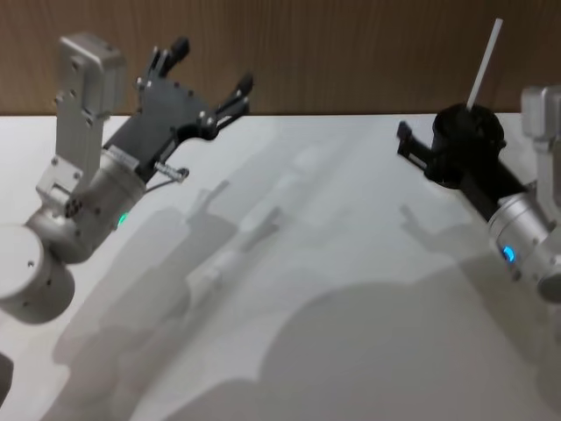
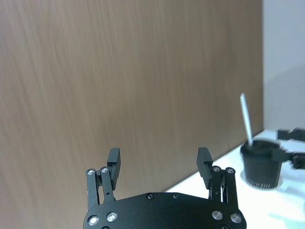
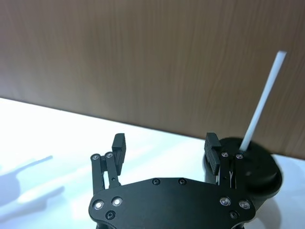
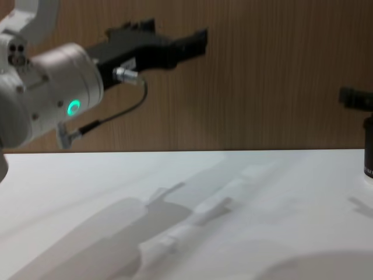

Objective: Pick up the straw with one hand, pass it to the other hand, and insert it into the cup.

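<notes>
Both tools, left [image 1: 210, 74] and right [image 3: 164, 145], gape released; straw [image 1: 485, 63] stands tilted upward in black cup [image 1: 467, 140].

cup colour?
Black: the cup, with the white straw standing in it. Best in the left wrist view.

Straw [image 1: 484, 65]: lower end hidden inside black cup [image 1: 469, 140]. Cup: cut off at chest view's right edge.

Straw [image 1: 484, 63] stands tilted in cup [image 1: 469, 132], far right on table [image 1: 333, 263]; wall panel [image 1: 351, 53] behind.
</notes>
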`<action>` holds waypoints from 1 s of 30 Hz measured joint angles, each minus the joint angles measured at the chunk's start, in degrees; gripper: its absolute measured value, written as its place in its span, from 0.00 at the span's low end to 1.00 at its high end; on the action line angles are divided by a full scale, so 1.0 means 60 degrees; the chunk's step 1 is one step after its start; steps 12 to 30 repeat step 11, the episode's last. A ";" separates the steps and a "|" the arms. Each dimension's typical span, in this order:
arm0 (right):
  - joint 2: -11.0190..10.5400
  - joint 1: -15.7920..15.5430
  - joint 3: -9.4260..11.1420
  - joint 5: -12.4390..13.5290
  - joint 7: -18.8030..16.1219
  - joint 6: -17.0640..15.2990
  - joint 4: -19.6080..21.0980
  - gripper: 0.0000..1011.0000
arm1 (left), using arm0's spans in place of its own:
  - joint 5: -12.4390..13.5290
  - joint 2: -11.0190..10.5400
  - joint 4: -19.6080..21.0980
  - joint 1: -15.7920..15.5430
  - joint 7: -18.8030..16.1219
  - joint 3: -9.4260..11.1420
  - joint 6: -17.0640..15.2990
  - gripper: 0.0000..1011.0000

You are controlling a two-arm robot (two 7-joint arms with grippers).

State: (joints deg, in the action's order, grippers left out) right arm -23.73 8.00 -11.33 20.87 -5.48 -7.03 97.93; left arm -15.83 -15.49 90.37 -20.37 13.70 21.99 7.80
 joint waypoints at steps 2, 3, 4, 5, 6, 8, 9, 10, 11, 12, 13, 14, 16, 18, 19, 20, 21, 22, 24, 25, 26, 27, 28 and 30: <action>0.0083 -0.0165 -0.0027 -0.0083 0.0035 0.0096 0.0066 0.99 | 0.0101 -0.0141 0.0061 0.0154 -0.0304 0.0090 -0.0201 0.99; 0.0115 -0.0230 -0.0039 -0.0112 0.0046 0.0126 0.0087 0.99 | 0.0135 -0.0188 0.0083 0.0207 -0.0392 0.0125 -0.0260 0.99; 0.0192 -0.0379 -0.0066 -0.0195 0.0072 0.0215 0.0141 0.99 | 0.0168 -0.0237 0.0104 0.0256 -0.0489 0.0156 -0.0322 0.99; 0.0192 -0.0379 -0.0066 -0.0195 0.0072 0.0215 0.0141 0.99 | 0.0198 -0.0285 0.0126 0.0306 -0.0593 0.0185 -0.0384 0.99; 0.0270 -0.0538 -0.0096 -0.0269 0.0103 0.0307 0.0195 0.99 | 0.0263 -0.0382 0.0168 0.0409 -0.0786 0.0245 -0.0518 0.99; 0.0376 -0.0752 -0.0139 -0.0378 0.0142 0.0431 0.0281 0.99 | 0.0325 -0.0472 0.0212 0.0511 -0.0979 0.0303 -0.0646 0.99; 0.0446 -0.0896 -0.0166 -0.0447 0.0170 0.0510 0.0334 0.99 | 0.0383 -0.0563 0.0253 0.0601 -0.1161 0.0356 -0.0763 0.99; 0.0446 -0.0896 -0.0166 -0.0447 0.0170 0.0510 0.0334 0.99 | 0.0415 -0.0612 0.0276 0.0649 -0.1259 0.0384 -0.0828 0.99; 0.0510 -0.1024 -0.0191 -0.0515 0.0198 0.0585 0.0386 0.99 | 0.0445 -0.0660 0.0296 0.0699 -0.1356 0.0413 -0.0891 0.99; 0.0510 -0.1024 -0.0191 -0.0515 0.0198 0.0585 0.0386 0.99 | 0.0445 -0.0660 0.0296 0.0699 -0.1356 0.0413 -0.0891 0.99; 0.0510 -0.1024 -0.0191 -0.0515 0.0198 0.0585 0.0386 0.99 | 0.0445 -0.0660 0.0296 0.0699 -0.1356 0.0413 -0.0891 0.99; 0.0510 -0.1024 -0.0191 -0.0515 0.0198 0.0585 0.0386 0.99 | 0.0445 -0.0660 0.0296 0.0699 -0.1356 0.0413 -0.0891 0.99; 0.0510 -0.1024 -0.0191 -0.0515 0.0198 0.0585 0.0386 0.99 | 0.0445 -0.0660 0.0296 0.0699 -0.1356 0.0413 -0.0891 0.99; 0.0510 -0.1024 -0.0191 -0.0515 0.0198 0.0585 0.0386 0.99 | 0.0445 -0.0660 0.0296 0.0699 -0.1356 0.0413 -0.0891 0.99; 0.0510 -0.1024 -0.0191 -0.0515 0.0198 0.0585 0.0386 0.99 | 0.0445 -0.0660 0.0296 0.0699 -0.1356 0.0413 -0.0891 0.99; 0.0510 -0.1024 -0.0191 -0.0515 0.0198 0.0585 0.0386 0.99 | 0.0445 -0.0660 0.0296 0.0699 -0.1356 0.0413 -0.0891 0.99; 0.0510 -0.1024 -0.0191 -0.0515 0.0198 0.0585 0.0386 0.99 | 0.0445 -0.0660 0.0296 0.0699 -0.1356 0.0413 -0.0891 0.99; 0.0510 -0.1024 -0.0191 -0.0515 0.0198 0.0585 0.0386 0.99 | 0.0445 -0.0660 0.0296 0.0699 -0.1356 0.0413 -0.0891 0.99; 0.0510 -0.1024 -0.0191 -0.0515 0.0198 0.0585 0.0386 0.99 | 0.0445 -0.0660 0.0296 0.0699 -0.1356 0.0413 -0.0891 0.99; 0.0510 -0.1024 -0.0191 -0.0515 0.0198 0.0585 0.0386 0.99 | 0.0445 -0.0660 0.0296 0.0699 -0.1356 0.0413 -0.0891 0.99; 0.0510 -0.1024 -0.0191 -0.0515 0.0198 0.0585 0.0386 0.99 | 0.0445 -0.0660 0.0296 0.0699 -0.1356 0.0413 -0.0891 0.99; 0.0510 -0.1024 -0.0191 -0.0515 0.0198 0.0585 0.0386 0.99 | 0.0445 -0.0660 0.0296 0.0699 -0.1356 0.0413 -0.0891 0.99; 0.0510 -0.1024 -0.0191 -0.0515 0.0198 0.0585 0.0386 0.99 | 0.0445 -0.0660 0.0296 0.0699 -0.1356 0.0413 -0.0891 0.99; 0.0510 -0.1024 -0.0191 -0.0515 0.0198 0.0585 0.0386 0.99 | 0.0445 -0.0660 0.0296 0.0699 -0.1356 0.0413 -0.0891 0.99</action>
